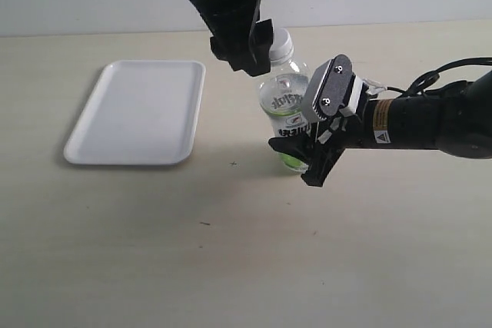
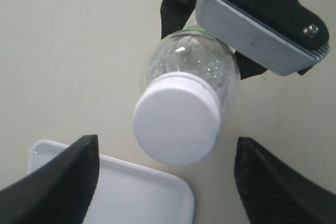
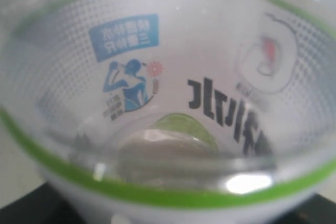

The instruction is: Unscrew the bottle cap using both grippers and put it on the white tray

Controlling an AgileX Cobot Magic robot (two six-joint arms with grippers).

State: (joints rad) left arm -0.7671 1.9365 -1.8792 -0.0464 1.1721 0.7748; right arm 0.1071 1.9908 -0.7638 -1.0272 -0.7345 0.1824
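Observation:
The clear bottle (image 1: 284, 101) stands upright on the table, right of the white tray (image 1: 134, 113). Its white cap (image 1: 281, 41) is screwed on the neck. My right gripper (image 1: 304, 124), the one with the grey plate, reaches in from the right and is shut on the bottle's lower body. The bottle's label (image 3: 173, 93) fills the right wrist view. My all-black left gripper (image 1: 254, 51) hangs just above and to the left of the cap. In the left wrist view its fingers (image 2: 58, 187) stand wide open, with the cap (image 2: 176, 124) ahead between them, untouched.
A corner of the tray (image 2: 131, 192) shows under the left gripper in the left wrist view. The right gripper's grey plate (image 2: 257, 30) sits beside the bottle's shoulder. Bare beige tabletop (image 1: 231, 266) lies in front of the bottle.

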